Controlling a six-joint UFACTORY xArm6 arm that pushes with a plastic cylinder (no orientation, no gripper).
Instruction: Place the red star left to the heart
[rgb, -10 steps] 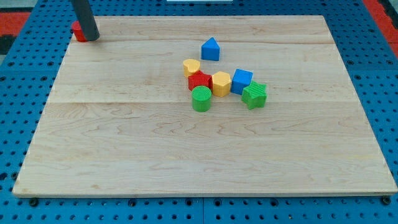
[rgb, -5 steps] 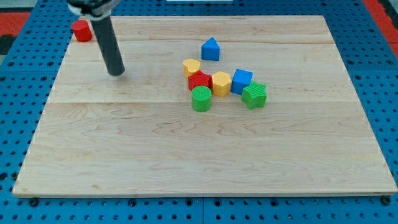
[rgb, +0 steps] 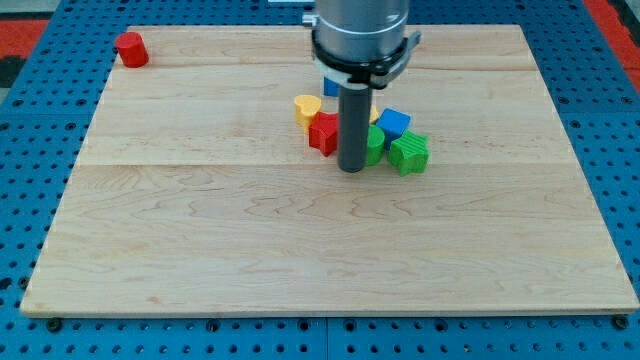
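Note:
My tip rests on the board just right of and below the red star, in the middle of the block cluster. The yellow heart sits just above and left of the red star, touching it. A green cylinder shows at the rod's right side, partly hidden. The rod covers the yellow hexagon almost fully.
A green star and a blue cube lie right of the rod. A blue triangular block peeks out behind the arm. A red cylinder stands at the board's top left corner. The wooden board lies on a blue pegboard.
The rod swept from the top left corner down and right into the cluster. The green cylinder shifted right, from below the red star to beside the green star.

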